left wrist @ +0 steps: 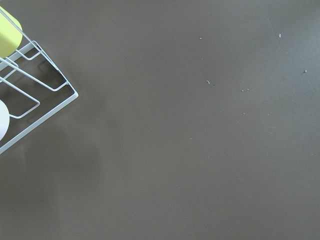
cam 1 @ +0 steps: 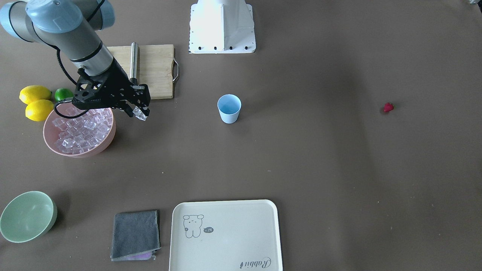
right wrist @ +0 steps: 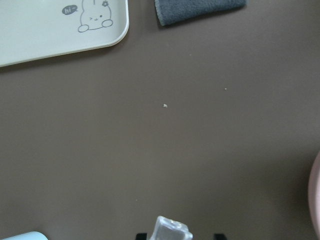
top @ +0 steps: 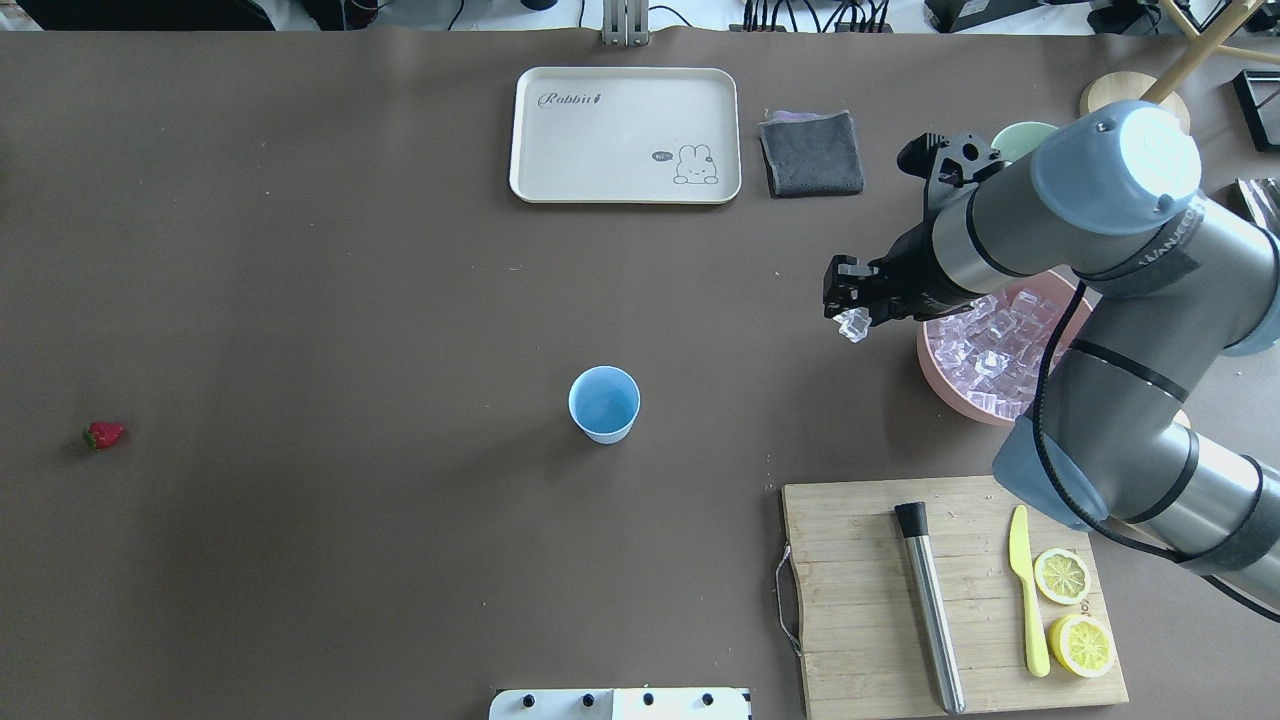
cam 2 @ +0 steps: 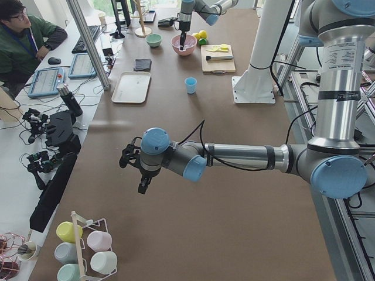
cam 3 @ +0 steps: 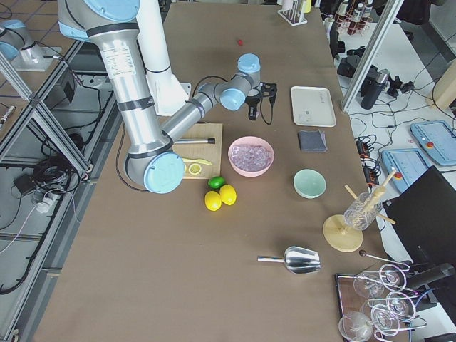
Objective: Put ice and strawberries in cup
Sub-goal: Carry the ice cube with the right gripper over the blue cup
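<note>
One bench (top: pixel 300 300): brown, and it carries everything listed below.
Right arm (top: pixel 1100 230): reaches out over the pink bowl (cam 1: pixel 90 151) toward mid-bench.
Left arm (cam 2: pixel 234 155): stretched low over bare bench, near a rack of cups (cam 2: pixel 88 252).
Tray (top: pixel 625 135): cream, at the far edge, with the grey cloth (top: pixel 812 152) just beside it.
Cutting board (top: pixel 850 560): holds a steel muddler (top: pixel 930 610), a yellow knife (top: pixel 1025 590) and lemon halves (top: pixel 1062 575).
Green bowl (cam 1: pixel 28 220): stands near the cloth.
Ice (cam 1: pixel 81 130): a heap of clear cubes in the pink bowl.
Right end effector (cam 1: pixel 140 113): closed on one ice cube (cam 1: pixel 142 114), held in the air just past the bowl's rim on the cup side.
Left end effector (cam 2: pixel 143 186): shows in the left side view only, so I cannot tell how far open it is.
Cup (top: pixel 604 403): upright at mid-bench, its blue floor visible. It stands well apart from the held cube, with bare bench between them.
Strawberry (top: pixel 104 434): lies alone toward the robot's left end, well apart from the cup and from both end effectors.
Front and side views: two whole lemons (cam 1: pixel 35 94) and a lime (cam 1: pixel 63 94) beside the pink bowl, which the arm covers in the overhead view.
Right wrist view: the cube sits at the bottom edge between dark fingertips, with the tray corner and cloth above.
Left wrist view: bare bench and a corner of the wire rack.
</note>
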Motion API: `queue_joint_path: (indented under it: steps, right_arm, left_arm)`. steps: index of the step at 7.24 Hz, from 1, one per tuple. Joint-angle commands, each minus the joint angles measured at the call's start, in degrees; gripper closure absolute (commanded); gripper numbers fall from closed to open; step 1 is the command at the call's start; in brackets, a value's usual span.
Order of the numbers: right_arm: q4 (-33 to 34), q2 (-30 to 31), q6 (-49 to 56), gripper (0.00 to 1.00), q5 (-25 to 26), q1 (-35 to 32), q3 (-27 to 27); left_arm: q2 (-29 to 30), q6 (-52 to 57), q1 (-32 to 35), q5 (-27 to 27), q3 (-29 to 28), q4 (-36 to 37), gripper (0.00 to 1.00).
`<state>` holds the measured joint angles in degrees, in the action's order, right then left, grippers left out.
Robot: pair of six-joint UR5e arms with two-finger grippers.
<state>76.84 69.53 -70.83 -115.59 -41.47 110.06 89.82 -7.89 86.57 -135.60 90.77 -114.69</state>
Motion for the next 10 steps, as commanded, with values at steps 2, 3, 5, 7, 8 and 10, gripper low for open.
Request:
queue_joint_path:
  steps: [2,3,5,7,8,10]
  right_arm:
    - [2.5,-8.5,-5.3,1.00,5.6,8.3,-1.2]
    - [2.5,-11.2,-6.0,1.00,8.3,10.9,-3.1]
    - [2.7,-16.9,-9.3,1.00,10.3,12.9,-6.9]
    - [2.2,-17.2,-9.4,1.00,12.5,15.2,-8.1]
    - [2.2,-17.8,-9.4,1.00,14.0,16.3,-9.1]
    - [2.0,-18.1,-9.3,1.00,15.7,17.6,-9.7]
  left_arm:
    - [-0.3,-0.1,1.5,-0.1,0.1,0.0,0.02]
    - [-0.2,0.1,2.2,0.0,-0.1,0.1,0.02]
    - [-0.3,0.3,3.1,-0.1,-0.2,0.1,0.02]
    - [-0.7,0.3,4.0,-0.1,-0.5,0.1,0.02]
    - [-1.3,0.3,4.0,-0.2,0.0,0.1,0.02]
    - [-1.8,0.3,4.1,-0.1,-0.3,0.0,0.02]
